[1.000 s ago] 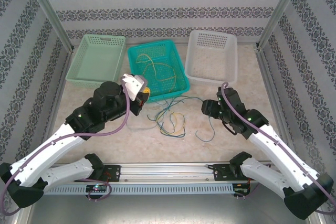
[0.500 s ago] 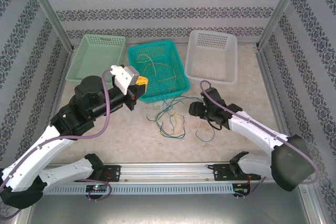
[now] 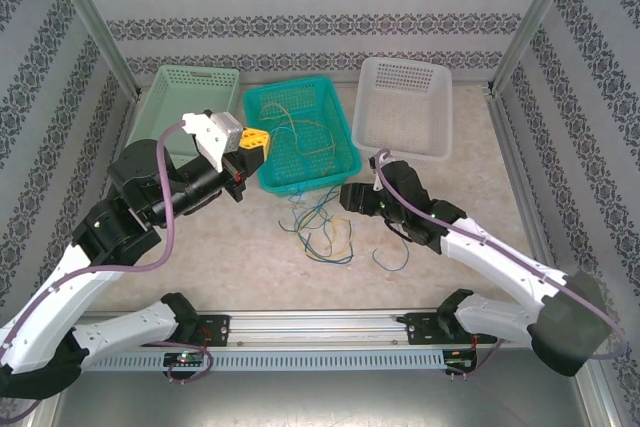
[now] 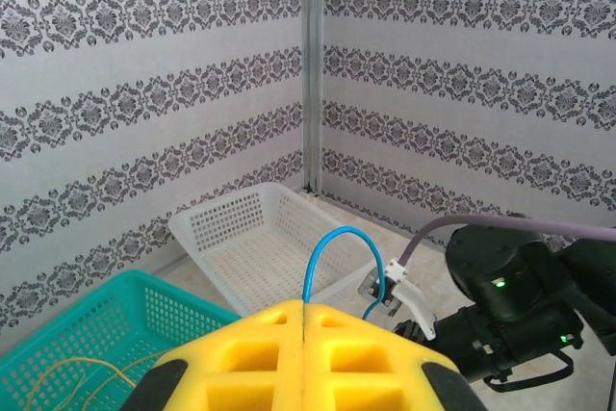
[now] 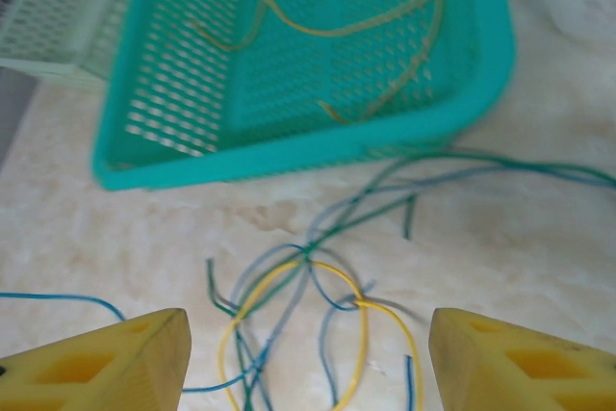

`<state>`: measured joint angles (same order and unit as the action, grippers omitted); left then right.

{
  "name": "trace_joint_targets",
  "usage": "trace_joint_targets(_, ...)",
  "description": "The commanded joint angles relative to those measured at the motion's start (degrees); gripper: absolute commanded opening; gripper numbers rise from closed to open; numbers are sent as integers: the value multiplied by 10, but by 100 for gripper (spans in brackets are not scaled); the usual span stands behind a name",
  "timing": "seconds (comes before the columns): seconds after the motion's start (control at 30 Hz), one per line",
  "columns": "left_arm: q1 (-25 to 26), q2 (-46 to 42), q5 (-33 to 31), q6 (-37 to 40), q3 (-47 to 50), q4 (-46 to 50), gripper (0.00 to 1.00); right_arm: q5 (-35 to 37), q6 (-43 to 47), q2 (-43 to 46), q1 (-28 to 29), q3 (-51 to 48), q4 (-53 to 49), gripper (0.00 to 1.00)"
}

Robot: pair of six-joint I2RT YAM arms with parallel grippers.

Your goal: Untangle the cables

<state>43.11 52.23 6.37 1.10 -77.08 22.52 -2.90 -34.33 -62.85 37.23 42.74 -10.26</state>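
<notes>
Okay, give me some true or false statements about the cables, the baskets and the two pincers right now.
The left pincer is shut on a blue cable. True.
The yellow cables lie in the white basket. False: they lie in the teal basket.
The right pincer is open near the tangle of cables. True.
The tangle of cables lies in the light green basket. False: it lies on the table, in front of the teal basket.

3 baskets stand in a row at the back of the table (image 3: 240, 247): left basket (image 3: 197, 71), middle basket (image 3: 295, 84), right basket (image 3: 405, 62). Some cables (image 3: 300, 132) lie in the middle basket. The tangle (image 3: 320, 227) lies on the table just before it, seemingly trailing over its near rim. The left gripper (image 3: 255, 139) hangs over that basket's near left corner, with 1 cable loop (image 4: 332, 257) pinched in it. The right gripper (image 3: 345, 197) sits just right of the tangle.
</notes>
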Motion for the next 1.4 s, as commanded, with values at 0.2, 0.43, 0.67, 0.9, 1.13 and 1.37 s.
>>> trace_joint_targets(0.2, 0, 7, -17, -11, -9, -34, 0, -27, 70, 8, 58, 2, 109, 72)
trace_joint_targets(0.43, 0, 19, -30, -17, -2, -54, 0, -70, 79, -15, 90, -8, 196, 75)
trace_joint_targets(0.67, 1, 32, -62, -2, -7, -53, 0, -90, 79, -17, 111, -28, 222, 73)
trace_joint_targets(0.9, 0, 45, -48, -13, -10, -72, 0, -83, 77, -65, 144, -16, 252, 72)
trace_joint_targets(1.13, 0, 45, -40, -17, -14, -77, 0, -76, 78, -160, 150, 14, 301, 69)
trace_joint_targets(1.37, -1, 33, -78, 8, -20, -52, 0, -51, 75, -164, 151, -2, 282, 14)
